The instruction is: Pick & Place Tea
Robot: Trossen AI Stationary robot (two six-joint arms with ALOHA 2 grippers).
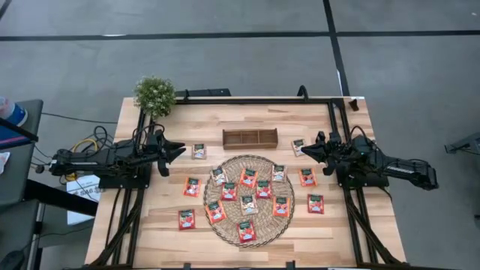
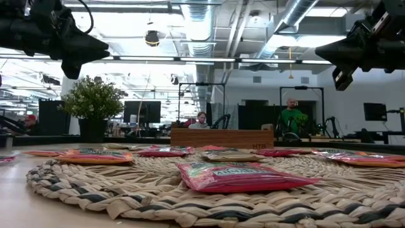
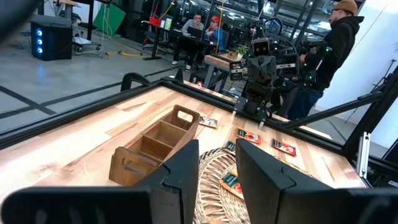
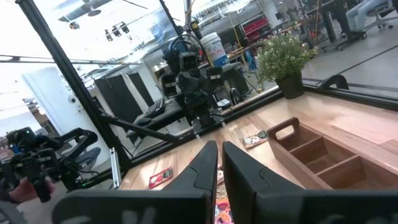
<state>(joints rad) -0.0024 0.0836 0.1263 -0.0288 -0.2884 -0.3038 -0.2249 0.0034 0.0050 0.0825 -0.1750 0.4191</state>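
Your left claw (image 1: 180, 151) hangs above the surface (image 1: 150, 232) at its left edge, its fingers a narrow gap apart and holding nothing; your right claw (image 1: 304, 152) mirrors it at the right edge, fingers nearly pressed together, also empty. Both are raised and pointed inward, which reads as a ready pose with no sachet picked yet. Between them, the tea sachets (image 1: 247, 178) lie flat, most scattered across the round woven mat (image 1: 225, 225), a few off it on the bare wood, one near each claw. The wooden three-compartment tray (image 1: 250, 138) sits just beyond the mat, apparently empty, likely the drop spot. A potted plant (image 1: 155, 94) stands at the far left corner, clear of your reach.
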